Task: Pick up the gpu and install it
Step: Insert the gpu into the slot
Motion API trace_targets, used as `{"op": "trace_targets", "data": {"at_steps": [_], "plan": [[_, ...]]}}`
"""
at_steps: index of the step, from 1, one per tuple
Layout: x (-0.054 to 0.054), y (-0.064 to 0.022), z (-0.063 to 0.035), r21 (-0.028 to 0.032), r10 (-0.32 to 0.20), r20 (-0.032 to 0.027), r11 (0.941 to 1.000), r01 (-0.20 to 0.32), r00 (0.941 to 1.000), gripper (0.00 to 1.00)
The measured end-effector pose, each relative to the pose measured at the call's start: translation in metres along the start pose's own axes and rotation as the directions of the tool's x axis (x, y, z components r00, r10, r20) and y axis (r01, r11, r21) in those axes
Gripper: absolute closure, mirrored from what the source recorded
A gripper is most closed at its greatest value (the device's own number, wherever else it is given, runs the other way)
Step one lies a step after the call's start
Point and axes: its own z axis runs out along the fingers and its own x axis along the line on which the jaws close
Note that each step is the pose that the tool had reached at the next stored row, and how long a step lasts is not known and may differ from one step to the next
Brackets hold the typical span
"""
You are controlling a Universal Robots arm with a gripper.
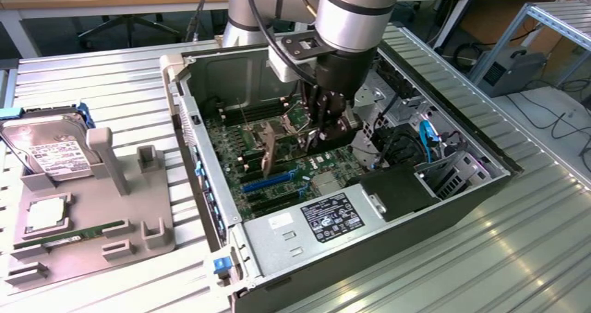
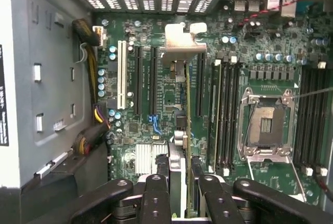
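Note:
The gpu (image 1: 270, 147) stands on edge inside the open computer case (image 1: 189, 119), over the green motherboard (image 1: 319, 164). My gripper (image 1: 319, 136) reaches down into the case and is shut on the card's upper edge. In the wrist view the gpu (image 2: 188, 104) appears edge-on, running from between my two black fingers (image 2: 156, 198) to its silver end bracket (image 2: 179, 44), short of the case's vented rear wall. The gripper (image 2: 182, 185) clamps it from both sides. The card lines up with the dark expansion slots; I cannot tell whether its lower edge sits in one.
A grey fixture tray (image 1: 138, 223) at the exterior view's left holds a hard drive (image 1: 51, 154), a CPU (image 1: 46, 216) and a RAM stick (image 1: 88, 231). Inside the case are the power supply (image 1: 314, 223), blue cables (image 1: 427, 136), a white slot (image 2: 122, 73) and the CPU socket (image 2: 265, 125).

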Motion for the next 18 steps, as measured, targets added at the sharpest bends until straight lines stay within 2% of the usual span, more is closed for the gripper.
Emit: {"op": "trace_targets", "data": {"at_steps": [3, 12, 18], "plan": [[0.0, 0.001, 0.0004, 0.0004, 0.029, -0.0008, 0.9996, -0.029, 0.9996, 0.73], [0.0, 0.0117, 0.0007, 0.0005, 0.03, -0.0008, 0.9995, -0.03, 0.9995, 0.73], [0.0, 0.0134, 0.0008, 0.0005, 0.03, -0.0008, 0.9995, -0.03, 0.9995, 0.73]]}}
